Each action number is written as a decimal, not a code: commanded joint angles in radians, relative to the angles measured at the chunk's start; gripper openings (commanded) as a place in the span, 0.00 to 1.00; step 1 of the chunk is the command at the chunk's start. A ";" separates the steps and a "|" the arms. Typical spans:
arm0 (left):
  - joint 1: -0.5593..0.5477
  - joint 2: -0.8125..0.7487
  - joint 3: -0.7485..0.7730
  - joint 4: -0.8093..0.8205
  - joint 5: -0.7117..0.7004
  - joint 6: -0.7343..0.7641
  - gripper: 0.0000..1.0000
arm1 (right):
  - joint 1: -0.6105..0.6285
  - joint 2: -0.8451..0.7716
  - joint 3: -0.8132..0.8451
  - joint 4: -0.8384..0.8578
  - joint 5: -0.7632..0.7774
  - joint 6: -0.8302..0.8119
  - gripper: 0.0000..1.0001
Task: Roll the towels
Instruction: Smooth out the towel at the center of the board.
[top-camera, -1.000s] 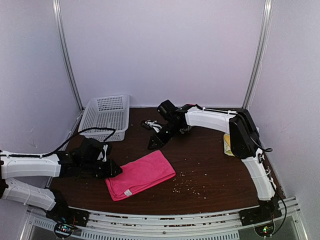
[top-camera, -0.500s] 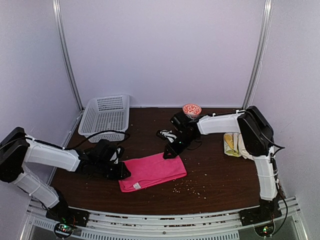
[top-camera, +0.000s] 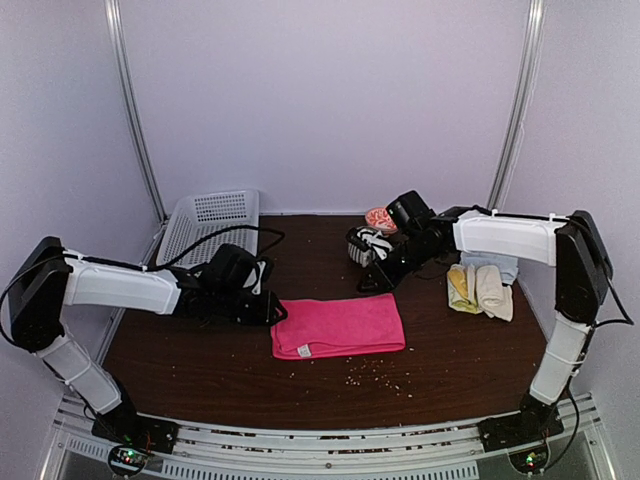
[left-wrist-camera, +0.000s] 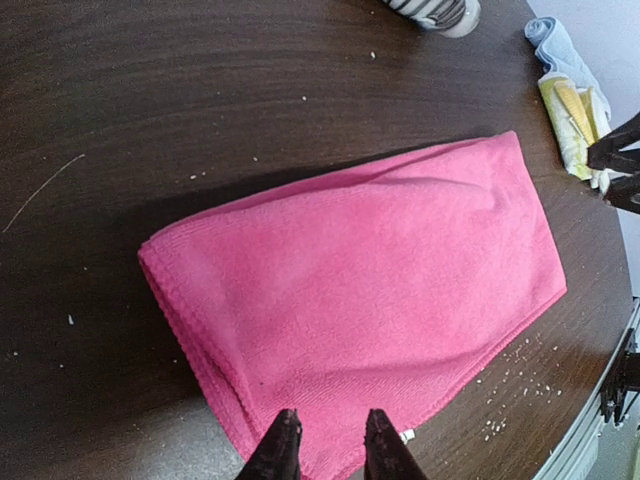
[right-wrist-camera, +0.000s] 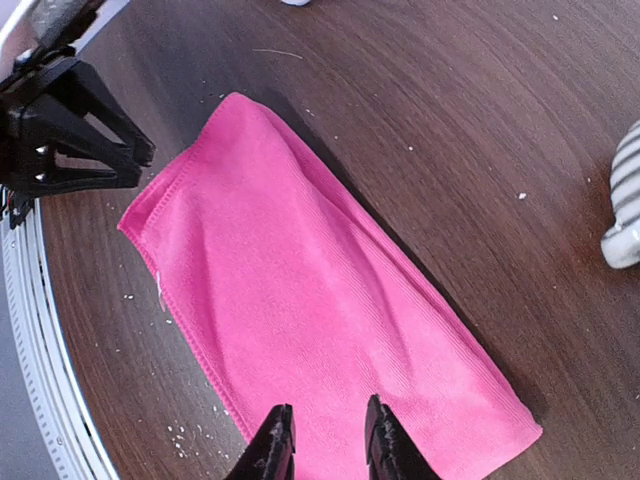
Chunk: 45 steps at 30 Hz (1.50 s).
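The pink towel lies flat on the dark worktop, folded into a long rectangle, about midway between the left and right edges and somewhat nearer the near edge than the far one. A small white tag shows at its near left corner

The left tool sits low over the towel's left end. Its two fingers stand a little apart, with the cloth lying flat under the gap and nothing pinched between them. The right tool is over the towel's far right corner, its fingers likewise parted by a narrow gap and clamping nothing

Close to the right edge, a yellow towel and a cream towel lie side by side as small bundles, touching, with a pale blue towel just behind them toward the far edge

A white mesh basket stands in the far left corner. Near the middle of the far edge are a black-and-white striped object and a small bowl. Pale crumbs are scattered between the pink towel and the near edge
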<state>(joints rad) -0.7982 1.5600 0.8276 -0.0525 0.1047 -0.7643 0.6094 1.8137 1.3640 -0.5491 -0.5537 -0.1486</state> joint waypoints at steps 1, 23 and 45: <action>-0.010 0.075 0.116 -0.123 -0.027 -0.032 0.23 | -0.015 0.032 -0.030 -0.015 -0.073 -0.108 0.24; -0.109 0.029 0.020 -0.155 0.050 -0.043 0.20 | -0.048 0.180 -0.077 -0.019 -0.234 -0.184 0.19; -0.101 -0.140 0.017 -0.264 0.015 -0.109 0.03 | -0.056 0.185 -0.073 -0.031 -0.220 -0.186 0.20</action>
<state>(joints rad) -0.9089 1.4746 0.7750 -0.2771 0.0978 -0.8803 0.5594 1.9881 1.2766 -0.5659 -0.7708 -0.3191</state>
